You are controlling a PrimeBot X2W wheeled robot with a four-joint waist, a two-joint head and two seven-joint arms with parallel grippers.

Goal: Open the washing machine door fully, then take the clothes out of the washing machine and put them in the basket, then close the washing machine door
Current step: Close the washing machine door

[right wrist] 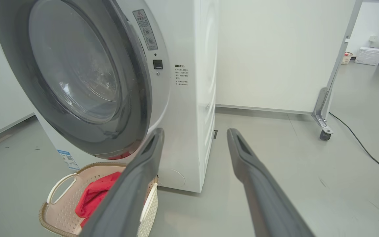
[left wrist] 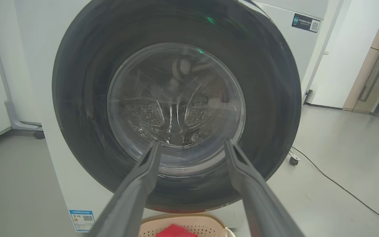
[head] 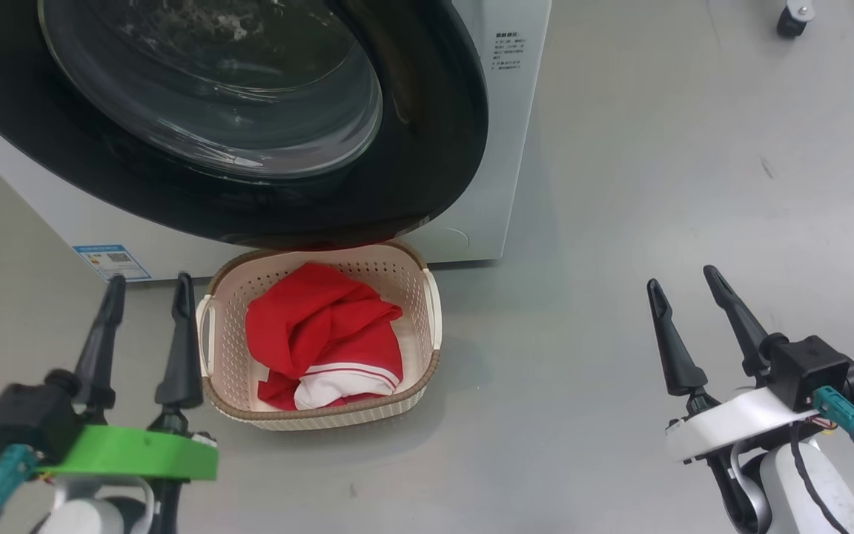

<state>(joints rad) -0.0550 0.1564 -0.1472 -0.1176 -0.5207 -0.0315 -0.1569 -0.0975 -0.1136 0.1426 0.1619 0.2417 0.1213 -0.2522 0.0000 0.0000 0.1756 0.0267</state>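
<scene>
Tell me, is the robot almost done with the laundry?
Almost. Done: the clothes lie in the basket, and the drum looks empty through the glass. The washing machine door is still ajar. In hand: nothing; the left gripper and right gripper are open and empty. Left: only closing the door.

Bright, even light with soft shadows; the washing machine door (left wrist: pixel 77 98) looks smeared, perhaps by motion.
</scene>
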